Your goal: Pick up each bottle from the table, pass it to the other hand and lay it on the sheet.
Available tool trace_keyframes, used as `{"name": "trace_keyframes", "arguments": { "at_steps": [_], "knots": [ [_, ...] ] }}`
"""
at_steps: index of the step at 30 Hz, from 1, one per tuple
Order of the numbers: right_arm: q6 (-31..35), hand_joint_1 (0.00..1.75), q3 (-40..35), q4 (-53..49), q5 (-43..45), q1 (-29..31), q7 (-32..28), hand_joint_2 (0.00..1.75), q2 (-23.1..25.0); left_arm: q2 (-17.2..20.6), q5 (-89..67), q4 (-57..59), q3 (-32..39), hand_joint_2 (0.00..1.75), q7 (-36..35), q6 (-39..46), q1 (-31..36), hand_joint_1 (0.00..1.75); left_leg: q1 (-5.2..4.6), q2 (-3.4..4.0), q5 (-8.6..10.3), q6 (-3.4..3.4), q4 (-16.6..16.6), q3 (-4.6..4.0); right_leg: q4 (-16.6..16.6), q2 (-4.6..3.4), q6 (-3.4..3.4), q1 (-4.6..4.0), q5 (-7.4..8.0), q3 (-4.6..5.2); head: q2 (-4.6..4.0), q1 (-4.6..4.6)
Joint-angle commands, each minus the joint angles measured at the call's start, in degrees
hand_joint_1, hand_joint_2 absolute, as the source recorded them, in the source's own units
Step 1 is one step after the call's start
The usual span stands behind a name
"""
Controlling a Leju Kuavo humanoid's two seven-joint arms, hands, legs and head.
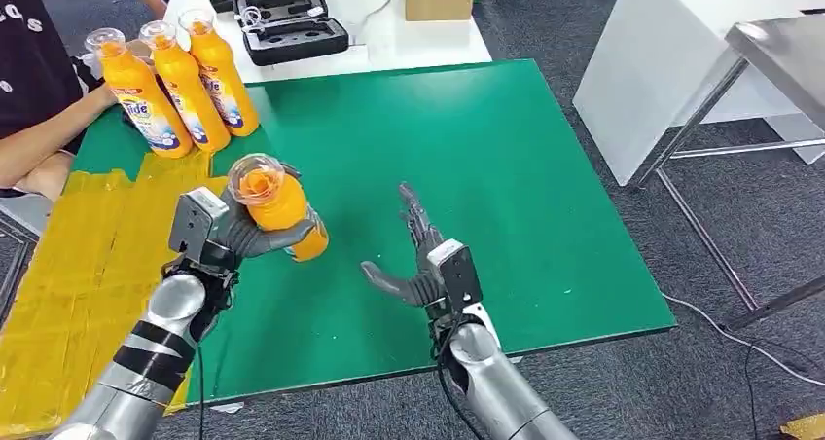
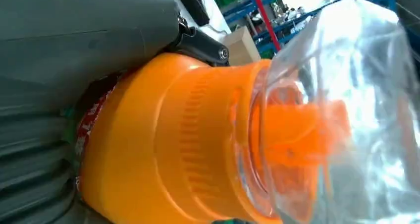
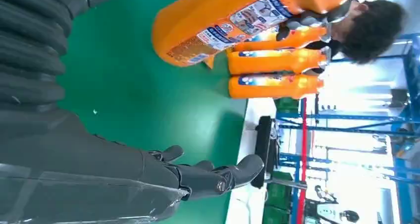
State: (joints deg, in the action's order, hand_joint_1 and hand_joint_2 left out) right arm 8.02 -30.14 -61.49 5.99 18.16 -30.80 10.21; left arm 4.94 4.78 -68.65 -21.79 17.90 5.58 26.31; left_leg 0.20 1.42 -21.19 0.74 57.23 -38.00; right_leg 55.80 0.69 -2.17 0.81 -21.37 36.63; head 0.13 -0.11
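Standing at the far left, three glossy orange bottles (image 1: 185,85) with clear domed caps, left hand (image 1: 233,231) clamped round a fourth bottle (image 1: 277,206) tilted above the smooth green sheet (image 1: 545,197), right hand (image 1: 418,260) empty, fingers apart.

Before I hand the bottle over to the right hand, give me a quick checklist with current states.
1. Left hand grips the bottle around its body: ok.
2. Bottle lifted off the green table: ok.
3. Right hand open, fingers apart, holding nothing: ok.
4. Gap between the bottle and the right hand free of other things: ok.
5. Right hand close enough to take it: not ok, the two are apart.
6. Yellow sheet has bare room for laying it: ok.
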Motion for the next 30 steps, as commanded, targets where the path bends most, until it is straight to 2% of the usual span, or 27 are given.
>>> {"name": "trace_keyframes", "arguments": {
  "at_steps": [1,2,4,5,8,9,13,15,17,18,20,21,22,28,30],
  "knots": [
    [2.2,0.0,10.1,-20.2,-3.3,-4.9,1.9,1.75,-4.8,4.9,-32.8,11.9,3.0,1.75,-3.8,21.0,10.5,1.75,0.07,-0.37,-0.19,-0.07,0.2,0.21,0.2,0.2,0.12,-0.04,-0.27,-0.28,0.0,0.0],
    [2.7,0.0,11.1,-22.3,-4.8,-5.6,2.9,1.75,-5.1,5.9,-38.5,15.1,2.3,1.75,-5.3,20.1,12.5,1.75,0.06,-0.33,-0.05,-0.05,0.1,0.03,0.1,0.22,0.08,-0.04,-0.14,-0.1,0.0,0.0],
    [6.2,0.0,13.1,-24.8,-10.5,-6.7,4.5,1.75,-5.4,6.5,-45.0,23.0,3.1,1.75,-6.6,15.0,16.5,1.75,0.09,-0.44,-0.18,-0.1,0.2,0.23,0.2,0.25,0.15,-0.07,-0.3,-0.29,0.0,0.0],
    [5.7,0.0,14.1,-25.1,-9.8,-6.9,5.1,1.75,-5.3,6.6,-48.9,26.9,2.5,1.75,-7.7,15.3,18.1,1.75,0.05,-0.26,-0.06,-0.06,0.1,0.09,0.1,0.14,0.1,-0.04,-0.12,-0.12,0.0,-0.02],
    [4.1,0.0,16.9,-24.2,-9.1,-7.0,6.3,1.75,-4.6,6.8,-72.3,41.9,-5.8,1.75,-21.8,18.2,23.7,1.75,0.08,-0.5,-0.14,-0.1,0.1,0.41,0.1,0.3,0.16,-0.06,-0.28,-0.48,0.0,-0.02],
    [3.9,0.0,17.1,-24.5,-9.4,-7.2,6.2,1.75,-4.5,6.7,-76.8,44.7,-7.8,1.75,-25.0,17.5,24.0,1.75,0.05,-0.39,-0.05,-0.08,0.0,0.3,0.1,0.25,0.1,-0.04,-0.17,-0.35,0.0,-0.04],
    [3.4,0.0,16.7,-25.7,-10.3,-8.1,7.1,1.75,-4.5,6.7,-82.0,49.6,-9.4,1.75,-28.9,14.4,22.1,1.75,0.0,-0.09,-0.07,-0.06,0.0,0.32,0.0,0.0,0.1,0.02,-0.08,-0.27,0.0,-0.02],
    [3.2,0.0,16.6,-25.9,-10.5,-8.4,7.4,1.75,-4.4,6.7,-82.0,50.3,-8.6,1.75,-29.6,13.7,20.8,1.75,0.04,-0.07,-0.24,-0.09,0.0,0.57,0.0,-0.07,0.17,-0.01,-0.2,-0.51,0.0,-0.02],
    [3.2,0.0,16.6,-25.9,-10.5,-8.5,7.4,1.75,-4.4,6.8,-82.0,50.3,-8.6,1.75,-29.7,13.9,20.5,1.75,0.04,-0.03,-0.21,-0.09,0.0,0.52,0.0,-0.1,0.17,-0.01,-0.17,-0.46,0.0,-0.02],
    [3.2,0.0,16.6,-25.9,-10.5,-8.5,7.4,1.75,-4.4,6.8,-82.0,50.3,-8.6,1.75,-29.7,13.9,20.5,1.75,0.01,0.0,-0.04,-0.07,0.0,0.18,0.0,-0.05,0.12,0.0,-0.02,-0.13,0.0,0.0],
    [3.2,0.0,16.6,-25.9,-10.5,-8.5,7.4,1.75,-4.4,6.7,-82.0,50.3,-8.5,1.75,-29.7,13.6,20.9,1.75,0.08,-0.08,-0.24,-0.1,0.1,0.42,0.1,-0.06,0.19,-0.06,-0.21,-0.39,0.0,-0.02],
    [3.2,0.0,16.6,-25.9,-10.5,-8.5,7.4,1.75,-4.4,6.7,-82.0,50.3,-8.5,1.75,-29.7,13.6,20.9,1.75,0.03,-0.07,-0.09,-0.08,0.0,0.15,0.0,-0.01,0.14,-0.02,-0.08,-0.1,0.0,0.0],
    [3.2,0.0,16.6,-25.9,-10.5,-8.4,7.4,1.75,-4.4,6.6,-82.0,50.3,-8.5,1.75,-29.6,13.4,21.0,1.75,0.07,-0.12,-0.2,-0.1,0.1,0.27,0.1,-0.02,0.18,-0.05,-0.19,-0.25,0.0,-0.02],
    [3.0,0.0,16.4,-25.8,-11.4,-9.2,8.4,1.75,-4.4,5.4,-76.3,50.9,-1.4,1.75,-26.4,10.1,17.2,1.75,0.03,0.01,-0.09,-0.07,0.0,0.12,0.0,-0.09,0.13,-0.01,-0.05,-0.07,0.0,-0.02],
    [2.9,0.0,16.2,-25.2,-11.4,-9.1,8.5,1.75,-4.3,4.7,-74.7,51.0,0.4,1.75,-25.3,9.9,15.5,1.75,0.06,-0.05,-0.22,-0.09,0.0,0.36,0.0,-0.1,0.16,-0.03,-0.17,-0.32,0.0,0.02]
  ]
}}
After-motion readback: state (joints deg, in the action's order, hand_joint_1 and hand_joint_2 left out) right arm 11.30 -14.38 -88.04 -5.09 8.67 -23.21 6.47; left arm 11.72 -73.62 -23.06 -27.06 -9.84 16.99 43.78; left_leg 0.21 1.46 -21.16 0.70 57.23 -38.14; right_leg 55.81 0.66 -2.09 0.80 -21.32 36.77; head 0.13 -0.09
